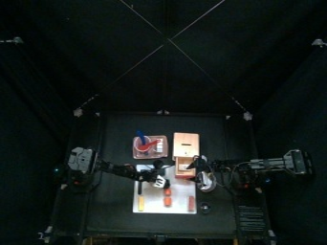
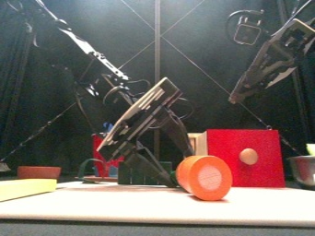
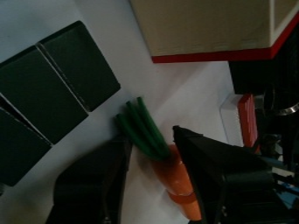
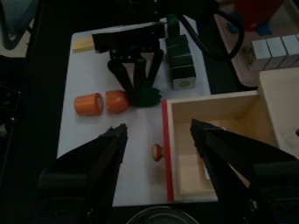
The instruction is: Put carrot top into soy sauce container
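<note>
On the white mat near the table's front, the left gripper [image 4: 135, 77] is reaching down over the green carrot top [image 3: 145, 131], its two black jaws standing spread on either side of the leaves without yet pinching them. The carrot top is lying flat, its stalks fanning away from the orange carrot body [image 3: 180, 179], which is sitting just beside one jaw. Seen from the right wrist, two orange carrot pieces [image 4: 101, 102] are lying side by side on the mat, next to the dark green tuft. In the front view one orange slice [image 2: 204, 177] is standing on edge close to the camera. The right gripper [image 4: 160, 143] is hovering above the open wooden box with its red edge [image 4: 172, 157], jaws held apart and holding nothing. Which item is the soy sauce container, I cannot tell; a pink tray with a cup of utensils and white blocks is sitting at the back of the table.
</note>
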Controlling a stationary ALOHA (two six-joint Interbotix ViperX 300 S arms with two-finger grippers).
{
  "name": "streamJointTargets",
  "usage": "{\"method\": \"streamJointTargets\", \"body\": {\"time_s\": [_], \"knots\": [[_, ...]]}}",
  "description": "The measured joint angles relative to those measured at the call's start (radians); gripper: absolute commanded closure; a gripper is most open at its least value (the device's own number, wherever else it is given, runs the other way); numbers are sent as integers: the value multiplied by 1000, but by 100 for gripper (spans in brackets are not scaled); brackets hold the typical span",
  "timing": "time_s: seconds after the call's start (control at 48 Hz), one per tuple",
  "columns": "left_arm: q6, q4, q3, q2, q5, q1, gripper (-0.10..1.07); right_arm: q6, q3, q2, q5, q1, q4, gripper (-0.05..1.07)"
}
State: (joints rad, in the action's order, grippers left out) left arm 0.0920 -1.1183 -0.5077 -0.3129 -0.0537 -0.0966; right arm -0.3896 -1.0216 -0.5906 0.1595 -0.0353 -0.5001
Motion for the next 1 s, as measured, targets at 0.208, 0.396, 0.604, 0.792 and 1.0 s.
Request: {"method": "streamJointTargets", "body": {"time_s": [0.208, 0.396, 0.604, 0.792, 1.0], "knots": [[0, -3, 0, -5, 3, 0, 39, 0, 0, 2, -2, 0, 2, 11], [-9, 6, 0, 0, 2, 0, 41, 0, 0, 0, 0, -2, 0, 11], [-8, 141, 0, 66, -9, 0, 41, 0, -2, 0, -2, 0, -2, 11], [-11, 258, -18, 158, -8, 0, 41, 0, -2, 2, -2, 0, -9, 11], [-15, 431, -124, 285, -40, 2, 41, 0, -2, 0, -2, 2, -11, 11]]}}
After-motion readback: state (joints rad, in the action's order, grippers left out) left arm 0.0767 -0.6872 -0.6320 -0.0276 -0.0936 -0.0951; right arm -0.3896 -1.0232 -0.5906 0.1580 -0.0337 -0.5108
